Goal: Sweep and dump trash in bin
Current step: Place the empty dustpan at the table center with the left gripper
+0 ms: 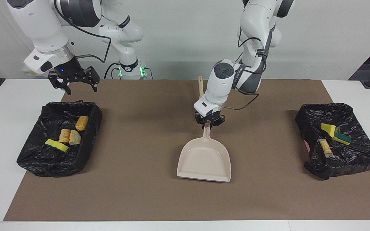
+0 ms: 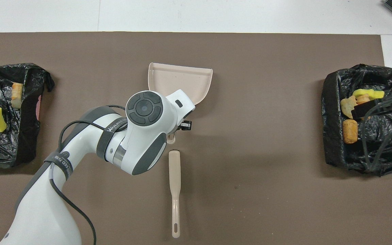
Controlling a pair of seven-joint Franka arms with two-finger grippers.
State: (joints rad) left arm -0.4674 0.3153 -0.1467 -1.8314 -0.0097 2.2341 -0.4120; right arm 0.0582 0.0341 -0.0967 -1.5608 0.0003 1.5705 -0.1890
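My left gripper [image 1: 208, 124] is shut on the handle of the beige dustpan [image 1: 204, 160], which sits low over the middle of the brown mat with its mouth pointing away from the robots [image 2: 182, 80]. The dustpan is empty. All the trash I see lies in two black-lined bins. The bin [image 1: 37, 162] at the right arm's end holds a yellow sponge [image 1: 56, 145] and bread-like chunks [image 1: 70, 136]. The bin [image 1: 348, 165] at the left arm's end holds sponge pieces [image 1: 329, 129] and a tan chunk [image 1: 325, 147]. My right gripper [image 1: 79, 89] waits open over its bin's rim.
The beige brush [image 2: 174, 190] lies on the brown mat [image 2: 267, 190] just nearer the robots than the dustpan handle, partly hidden by the left arm in the facing view. White table borders the mat on three sides.
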